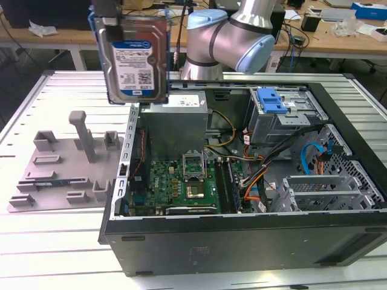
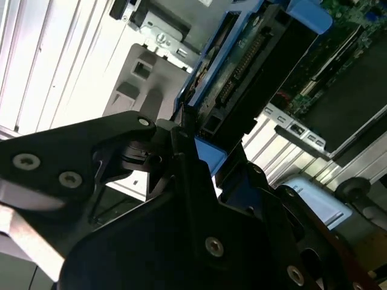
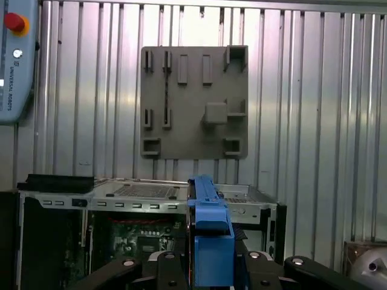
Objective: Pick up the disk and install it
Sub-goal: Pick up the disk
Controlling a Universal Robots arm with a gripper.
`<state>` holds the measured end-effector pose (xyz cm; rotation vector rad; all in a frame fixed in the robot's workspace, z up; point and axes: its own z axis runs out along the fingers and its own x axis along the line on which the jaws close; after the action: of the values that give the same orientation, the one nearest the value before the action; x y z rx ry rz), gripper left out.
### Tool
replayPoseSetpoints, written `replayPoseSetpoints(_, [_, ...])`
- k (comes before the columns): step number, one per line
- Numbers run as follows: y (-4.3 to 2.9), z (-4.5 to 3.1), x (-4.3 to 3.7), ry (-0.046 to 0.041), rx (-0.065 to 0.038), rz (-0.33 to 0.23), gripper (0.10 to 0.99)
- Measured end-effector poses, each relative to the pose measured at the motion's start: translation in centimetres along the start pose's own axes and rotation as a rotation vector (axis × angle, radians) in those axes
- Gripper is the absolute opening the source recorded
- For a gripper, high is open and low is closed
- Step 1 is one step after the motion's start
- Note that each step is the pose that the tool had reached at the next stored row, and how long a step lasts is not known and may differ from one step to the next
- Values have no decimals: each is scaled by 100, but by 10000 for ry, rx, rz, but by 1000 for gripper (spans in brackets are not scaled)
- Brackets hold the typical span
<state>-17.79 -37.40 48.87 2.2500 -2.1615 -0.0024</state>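
my gripper (image 1: pixel 109 17) is clamped tight on the disk (image 1: pixel 136 57), gripping it by the top edge of its blue carrier bracket. the disk hangs upright straight below me, touching nothing else, with its white-and-blue label facing the exterior view. in the first wrist view i see it edge-on, the blue bracket squeezed between my black fingers (image 3: pixel 166 272). well below me the grey fixture plate (image 1: pixel 60 172) lies flat on the slatted metal table (image 1: pixel 48 241). just beside the plate stands the open computer case (image 1: pixel 242 235). the disk's lower edge hangs above the case wall nearest the plate. the motherboard (image 1: pixel 181 181) lies on the case floor below me. the drive bay with its blue latch (image 1: pixel 270 99) is on the far side of the case from me.
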Motion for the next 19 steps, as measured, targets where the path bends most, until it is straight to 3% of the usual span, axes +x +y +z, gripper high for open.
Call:
replayPoseSetpoints(1, [-41, -1, 13, 0, 0, -2, 369])
replayPoseSetpoints(2, [-143, -3, 55, -1, -1, -2, 369])
replayPoseSetpoints(4, [-264, -4, 131, -5, 0, -2, 369])
replayPoseSetpoints(15, [-652, -6, 448, -19, 0, -2, 369])
replayPoseSetpoints(19, [-751, -6, 538, -27, 1, -1, 369])
